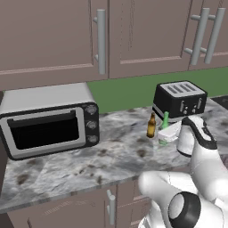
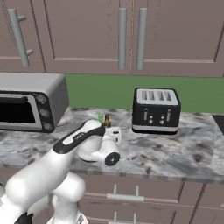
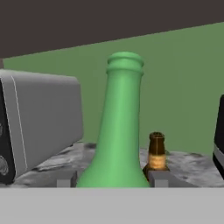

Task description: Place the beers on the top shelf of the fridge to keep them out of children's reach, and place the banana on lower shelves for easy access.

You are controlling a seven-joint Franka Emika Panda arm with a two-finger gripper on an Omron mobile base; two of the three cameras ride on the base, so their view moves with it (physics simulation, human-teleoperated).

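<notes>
- Green bottle (image 3: 119, 131) is seen right between the two finger tips (image 3: 66, 179), its shoulder filling the gap; upright on the marble counter (image 1: 67, 164).
- Jaws are set partway apart on either side of the bottle; whether the pads actually press the glass cannot be told, and the bottle base is hidden.
- Amber bottle (image 3: 156, 153) stands just beyond the far finger tip, a little further back, also upright on the counter, untouched.
- In the left base view the gripper (image 1: 168, 133) is placed at the green bottle, with the amber bottle just beside it and the toaster (image 1: 179, 99) behind.
- Toaster oven (image 1: 49, 119) sits well off to the other side of the fingers.
- Progress judged as early: both beers are on the counter, nothing shelved yet.
- Left to do: lift of the green bottle, both beers to the top shelf, banana to a lower shelf.
</notes>
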